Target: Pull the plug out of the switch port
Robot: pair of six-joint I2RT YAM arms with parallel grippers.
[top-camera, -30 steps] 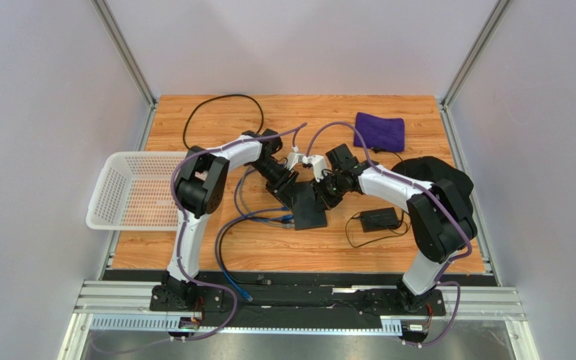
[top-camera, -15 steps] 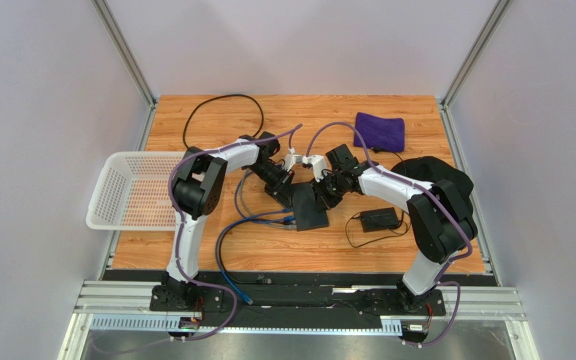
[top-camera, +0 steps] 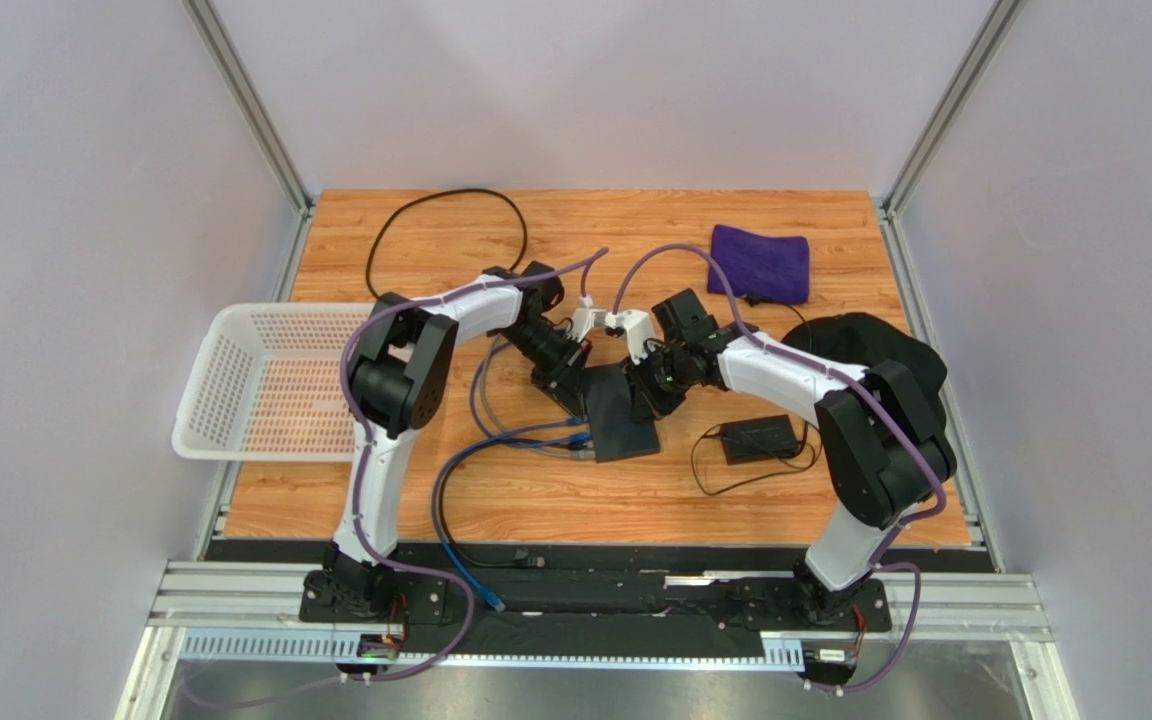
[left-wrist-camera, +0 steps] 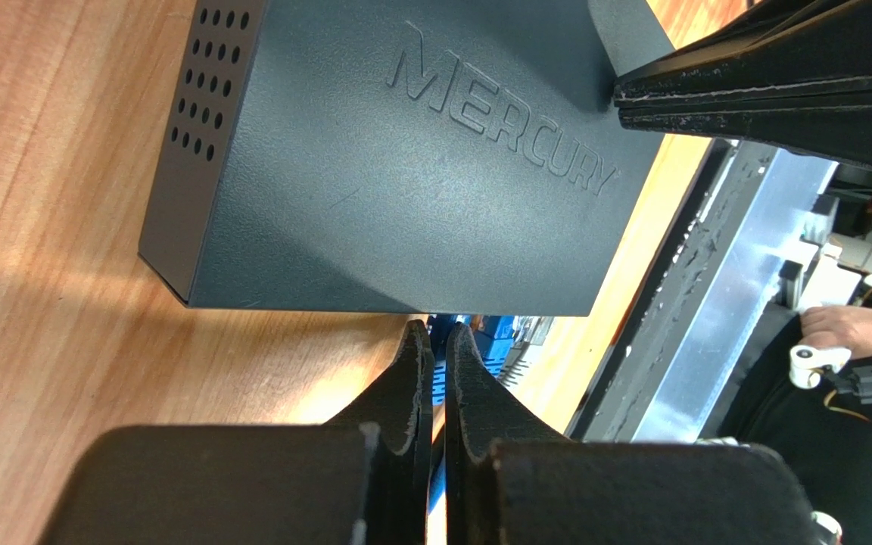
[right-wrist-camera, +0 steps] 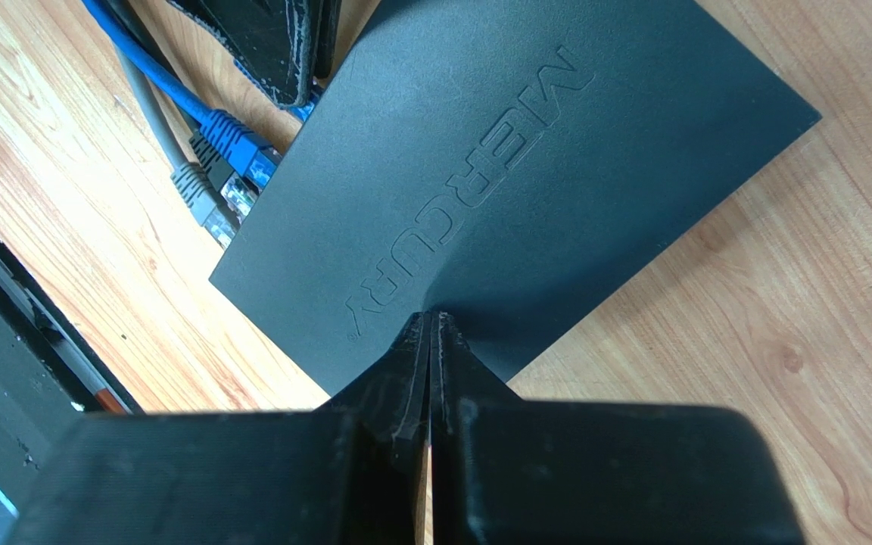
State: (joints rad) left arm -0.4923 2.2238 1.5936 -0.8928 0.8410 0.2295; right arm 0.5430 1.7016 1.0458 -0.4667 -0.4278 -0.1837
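1. the switch (top-camera: 623, 417) lies flat at mid surface (top-camera: 838, 225), between the two arms, with its socket edge facing near-left.
2. the left tool (left-wrist-camera: 435, 336) has its tips by a blue plug (left-wrist-camera: 441, 354) at that socket edge.
3. the right tool (right-wrist-camera: 432, 324) has its fingers together and holds nothing; its tips rest on the switch's top.
4. a second blue plug (right-wrist-camera: 230, 142) and a grey plug (right-wrist-camera: 204, 191) sit in the same row.
5. a brick (top-camera: 760, 438) lies just right of the switch.
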